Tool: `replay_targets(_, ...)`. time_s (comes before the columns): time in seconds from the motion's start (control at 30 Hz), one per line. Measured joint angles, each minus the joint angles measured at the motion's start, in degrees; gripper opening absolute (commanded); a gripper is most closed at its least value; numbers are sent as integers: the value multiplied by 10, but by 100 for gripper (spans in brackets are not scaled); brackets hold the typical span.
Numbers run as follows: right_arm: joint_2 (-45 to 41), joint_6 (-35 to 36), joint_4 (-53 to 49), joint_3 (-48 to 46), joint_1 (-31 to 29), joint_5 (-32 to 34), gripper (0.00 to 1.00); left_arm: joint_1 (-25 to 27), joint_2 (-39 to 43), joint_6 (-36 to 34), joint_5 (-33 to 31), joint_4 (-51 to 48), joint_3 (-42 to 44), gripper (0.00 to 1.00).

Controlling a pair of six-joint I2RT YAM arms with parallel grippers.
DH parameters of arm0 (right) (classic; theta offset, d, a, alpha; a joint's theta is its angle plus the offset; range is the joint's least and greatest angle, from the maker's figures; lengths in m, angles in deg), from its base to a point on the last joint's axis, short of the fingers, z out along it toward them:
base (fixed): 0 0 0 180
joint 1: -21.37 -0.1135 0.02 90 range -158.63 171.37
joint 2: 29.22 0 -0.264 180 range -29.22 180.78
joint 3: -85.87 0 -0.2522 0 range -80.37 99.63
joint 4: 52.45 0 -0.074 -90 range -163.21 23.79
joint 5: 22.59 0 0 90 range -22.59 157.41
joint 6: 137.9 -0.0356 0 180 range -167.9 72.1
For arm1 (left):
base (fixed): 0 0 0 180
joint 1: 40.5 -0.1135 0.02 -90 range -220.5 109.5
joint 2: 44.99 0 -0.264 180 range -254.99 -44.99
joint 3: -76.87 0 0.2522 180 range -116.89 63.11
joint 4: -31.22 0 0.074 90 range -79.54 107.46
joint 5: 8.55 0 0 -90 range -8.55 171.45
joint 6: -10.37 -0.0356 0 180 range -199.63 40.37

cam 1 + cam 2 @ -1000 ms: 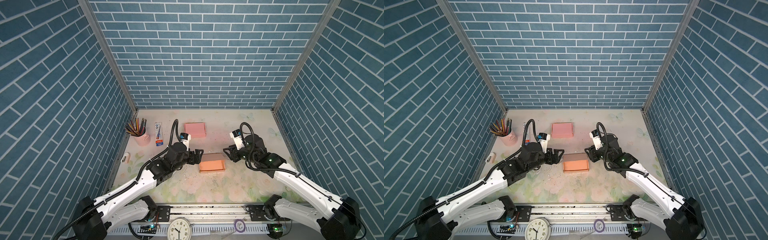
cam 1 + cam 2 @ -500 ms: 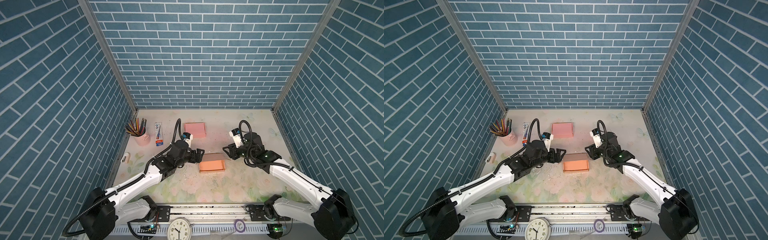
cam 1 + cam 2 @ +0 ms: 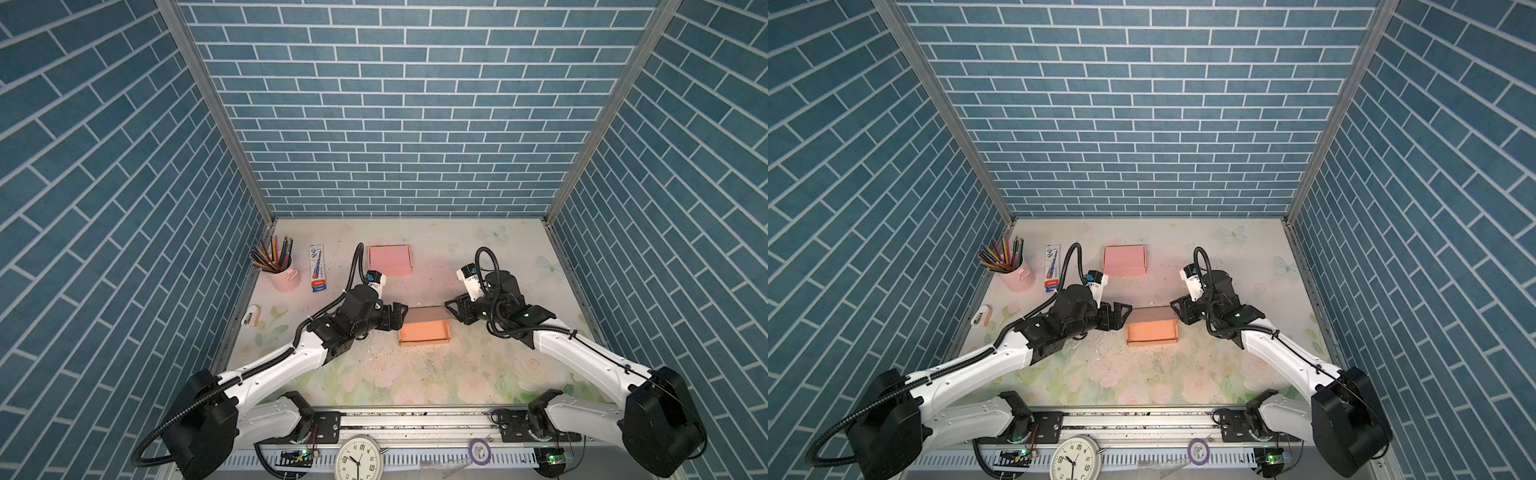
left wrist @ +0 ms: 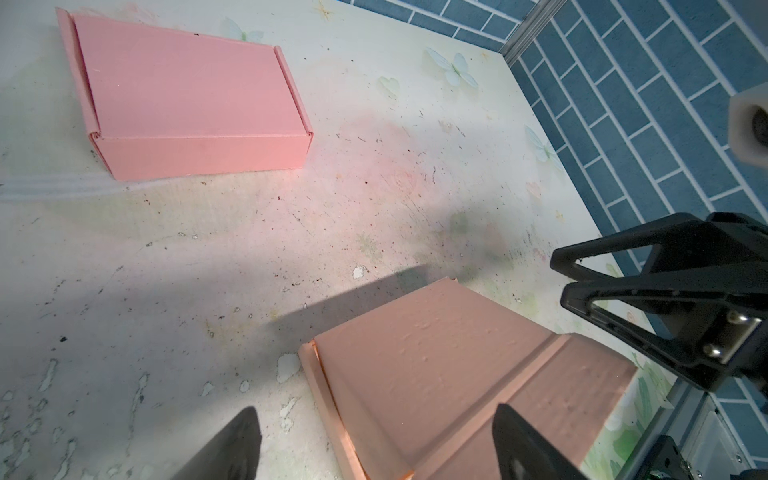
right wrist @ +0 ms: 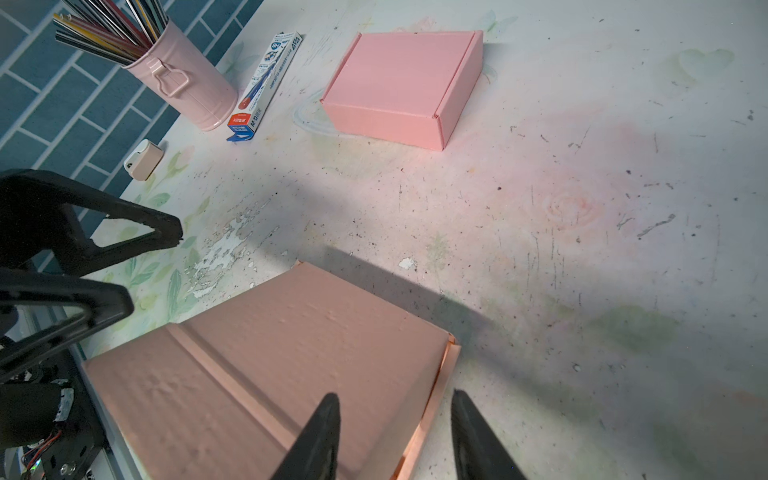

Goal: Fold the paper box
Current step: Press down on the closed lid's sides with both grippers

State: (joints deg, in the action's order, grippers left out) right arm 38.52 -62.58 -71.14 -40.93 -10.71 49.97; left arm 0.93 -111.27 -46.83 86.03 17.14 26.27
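Two paper boxes sit on the flowered table (image 3: 415, 374). The orange box (image 3: 424, 332) is the one being worked on. It lies in the middle of the table between the two grippers, and its lid panel is raised along the far side (that panel looks grey-brown in shadow in both top views). The closed pink box (image 3: 390, 259) rests farther back, well apart from the orange one. Neither box shows any printing.

The left gripper (image 3: 402, 319) has its jaws spread wide at the orange box's left end. In its wrist view one finger is over the bare table and the other is over the lid panel, and neither pinches anything. The right gripper (image 5: 395, 395) has its jaws about half spread. They straddle the box's right edge, with the thin side flap between them and not clamped.

One pink cup (image 3: 284, 272) holds a bunch of pencils (image 3: 272, 251), too many and too crowded to count. Beside the cup lies one blue-and-white pen carton (image 5: 264, 87). Its red end band carries white letters that look like "M&G", and the lettering along its side is too small to read. One small beige item (image 3: 251, 320) sits near the left wall.

On the front rail there is one clock (image 3: 357, 459) with printed numerals and one purple tape roll (image 3: 480, 451).
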Motion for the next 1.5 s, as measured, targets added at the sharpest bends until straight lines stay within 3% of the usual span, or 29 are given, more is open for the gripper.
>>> replay_targets(1.5,2,-6,41,-78,0,-52,42,15,-26,28,25,83,76,85)
